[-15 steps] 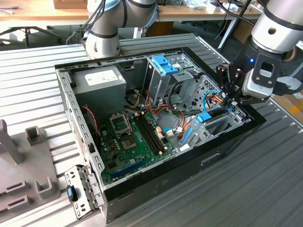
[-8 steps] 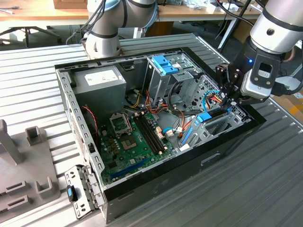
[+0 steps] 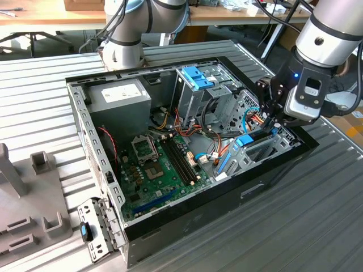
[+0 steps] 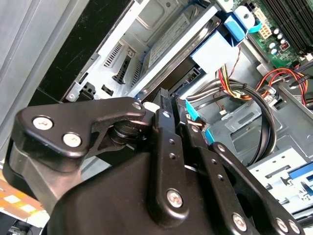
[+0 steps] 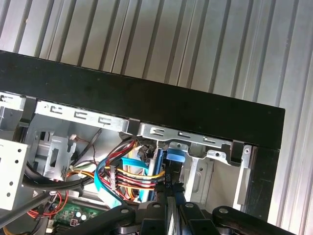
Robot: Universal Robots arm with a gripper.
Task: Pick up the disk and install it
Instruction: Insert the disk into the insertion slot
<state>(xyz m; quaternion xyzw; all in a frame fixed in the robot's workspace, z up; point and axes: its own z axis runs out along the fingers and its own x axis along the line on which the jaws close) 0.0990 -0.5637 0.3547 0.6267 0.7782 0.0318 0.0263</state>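
A ribbed metal table is spreading across the scene, with a wooden bench running behind it. An open computer case is lying on the table. The arm is reaching in at the exterior view's right. Its gripper is hanging with fingers pinched nearly together, and whether they are clamping anything is not showing. The disk is sitting in the case's corner bay, just beside the gripper.

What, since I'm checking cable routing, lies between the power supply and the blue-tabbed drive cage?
A bundle of orange and red wires, in the exterior view.
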